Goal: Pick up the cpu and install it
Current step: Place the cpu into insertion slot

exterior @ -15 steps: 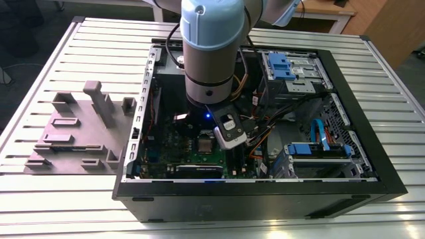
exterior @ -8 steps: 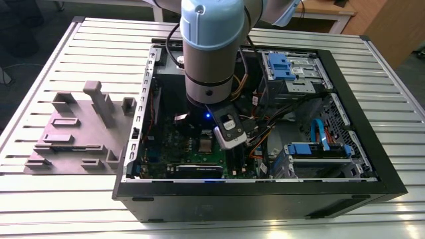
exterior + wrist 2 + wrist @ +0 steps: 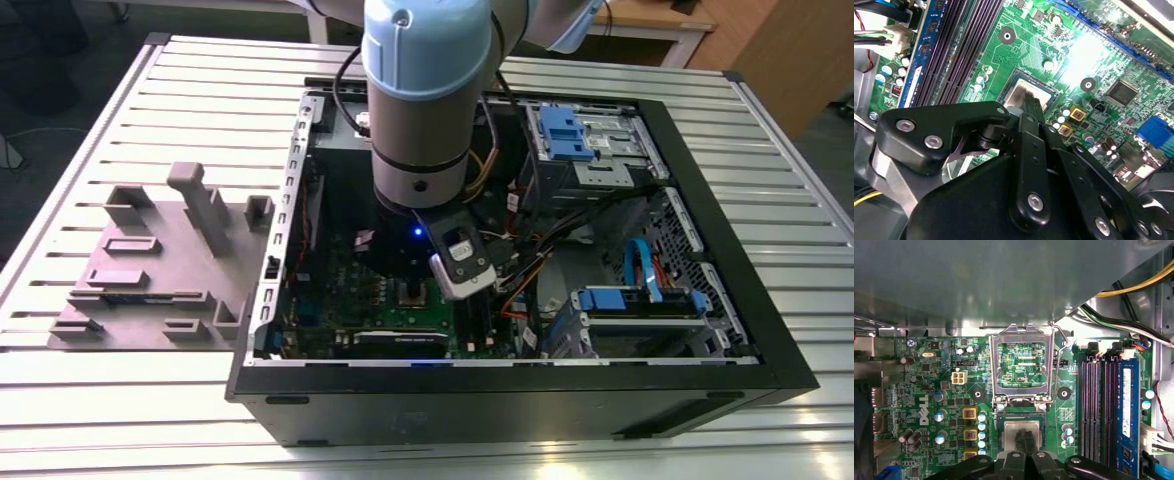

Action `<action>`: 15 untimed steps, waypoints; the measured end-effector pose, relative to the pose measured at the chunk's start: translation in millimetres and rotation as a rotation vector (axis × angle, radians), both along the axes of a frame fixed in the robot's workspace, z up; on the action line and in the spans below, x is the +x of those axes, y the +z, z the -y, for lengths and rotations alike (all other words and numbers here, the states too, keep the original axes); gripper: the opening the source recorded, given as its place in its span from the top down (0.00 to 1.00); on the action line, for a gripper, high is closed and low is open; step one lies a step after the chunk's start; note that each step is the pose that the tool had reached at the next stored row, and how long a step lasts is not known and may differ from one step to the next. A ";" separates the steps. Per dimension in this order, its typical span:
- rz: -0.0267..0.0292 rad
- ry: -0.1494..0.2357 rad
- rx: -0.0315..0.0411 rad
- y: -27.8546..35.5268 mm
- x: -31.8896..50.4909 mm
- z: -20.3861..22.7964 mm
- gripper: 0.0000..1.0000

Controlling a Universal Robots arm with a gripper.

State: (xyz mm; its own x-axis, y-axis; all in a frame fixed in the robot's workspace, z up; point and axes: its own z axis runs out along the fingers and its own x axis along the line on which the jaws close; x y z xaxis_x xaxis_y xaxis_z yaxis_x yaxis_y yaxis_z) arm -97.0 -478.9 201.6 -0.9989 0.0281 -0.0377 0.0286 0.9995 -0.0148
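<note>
The cpu [image 3: 1010,432] is a silvery square chip lying flat in the socket on the green motherboard [image 3: 929,390]. In the second wrist view the cpu [image 3: 1019,92] sits just past my fingertips. My gripper [image 3: 1024,441] is directly over the chip with its two thin black fingers pressed together, tips at or just above the metal top; whether they touch it is unclear. Beside the socket, the shiny socket frame [image 3: 1021,337] stands swung open. In the exterior view my arm [image 3: 416,130] reaches straight down into the open computer case [image 3: 534,400].
Black memory slots [image 3: 1099,400] and a blue-edged stick [image 3: 1128,400] run beside the socket. Cables [image 3: 534,270] and blue drive bays [image 3: 581,135] crowd the case at the exterior view's right. A grey fixture block [image 3: 147,260] lies on the slatted table [image 3: 107,420] outside the case.
</note>
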 end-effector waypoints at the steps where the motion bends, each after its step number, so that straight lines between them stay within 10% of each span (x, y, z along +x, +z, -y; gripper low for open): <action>1: 0.0000 0.000 0.0000 0.1 0.0 0.0 0.88; 15: 0.0001 0.000 -0.0007 -5.5 -0.4 0.0 0.90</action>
State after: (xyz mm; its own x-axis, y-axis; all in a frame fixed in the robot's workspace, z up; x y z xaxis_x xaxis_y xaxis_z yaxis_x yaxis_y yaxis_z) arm -97.4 -479.0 196.1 -0.9989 0.0282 -0.0378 0.0288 0.9995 -0.0156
